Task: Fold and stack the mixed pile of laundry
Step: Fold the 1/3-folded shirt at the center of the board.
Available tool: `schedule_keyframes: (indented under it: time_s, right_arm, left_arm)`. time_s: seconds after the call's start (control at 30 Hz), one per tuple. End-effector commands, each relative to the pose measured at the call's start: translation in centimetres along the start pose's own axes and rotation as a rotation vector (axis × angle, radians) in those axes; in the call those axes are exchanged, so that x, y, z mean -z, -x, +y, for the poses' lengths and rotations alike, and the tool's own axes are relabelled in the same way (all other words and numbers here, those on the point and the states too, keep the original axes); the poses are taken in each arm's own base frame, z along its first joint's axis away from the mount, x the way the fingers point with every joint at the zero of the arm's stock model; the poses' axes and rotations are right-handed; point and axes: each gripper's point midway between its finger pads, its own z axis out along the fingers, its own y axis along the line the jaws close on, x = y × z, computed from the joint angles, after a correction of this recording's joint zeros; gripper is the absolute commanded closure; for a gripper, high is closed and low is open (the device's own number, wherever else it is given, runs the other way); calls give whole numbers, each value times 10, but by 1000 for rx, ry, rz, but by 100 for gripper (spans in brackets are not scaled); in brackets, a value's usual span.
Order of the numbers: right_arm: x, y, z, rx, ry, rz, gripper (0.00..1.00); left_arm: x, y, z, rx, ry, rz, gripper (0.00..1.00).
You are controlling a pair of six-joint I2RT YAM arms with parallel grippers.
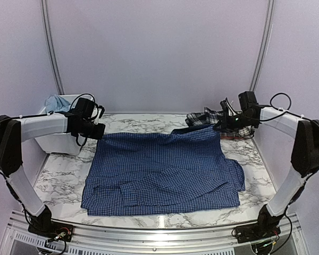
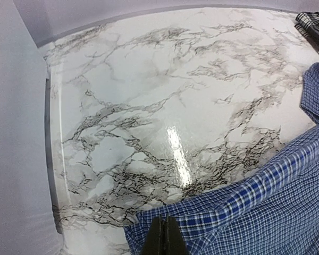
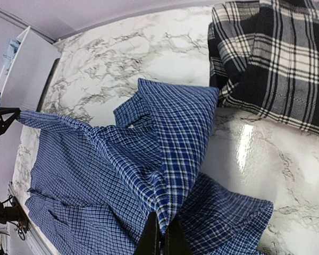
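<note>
The navy small-check shirt (image 1: 162,172) lies spread across the marble table, its far edge lifted between both grippers. My left gripper (image 1: 99,130) is shut on the shirt's far left corner (image 2: 202,223); its fingers (image 2: 160,240) are pressed together on the cloth. My right gripper (image 1: 221,127) is shut on a pinched fold at the shirt's far right corner (image 3: 175,159); its fingertips (image 3: 153,239) are closed. The black-and-white plaid piece (image 1: 210,117) lies bunched at the back right (image 3: 271,58). The light blue T-shirt (image 1: 55,102) sits in the bin. The royal blue garment is out of view.
A white plastic bin (image 1: 61,139) stands at the table's left edge behind my left arm, also in the right wrist view (image 3: 26,69). Bare marble (image 2: 149,106) stretches behind the shirt. Walls close in at the back and both sides.
</note>
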Motion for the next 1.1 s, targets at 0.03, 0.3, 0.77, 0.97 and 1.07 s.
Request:
schedule_keyframes:
  time_s: [0.03,0.3,0.77,0.97,1.07]
  right_arm:
    - [34,-10,24,43,25,-16,100]
    - [39,-77,22,-23,46,46,100]
    - [32,-146,21,-85,43,123,100]
    - [25,-162,12,-96,19,187,100]
    - [22,-170,9,-104,17,199,100]
  left_arm:
    - [33,14,-4,-98,-27,-56,100]
    - [40,-36,-12,-182,-99,-1,100]
    - [30,-109,-15,-277,-127,76,98]
    - [30,-110,-17,-293,-120,71,97]
    - [30,-112,-16,-299,-116,73,97]
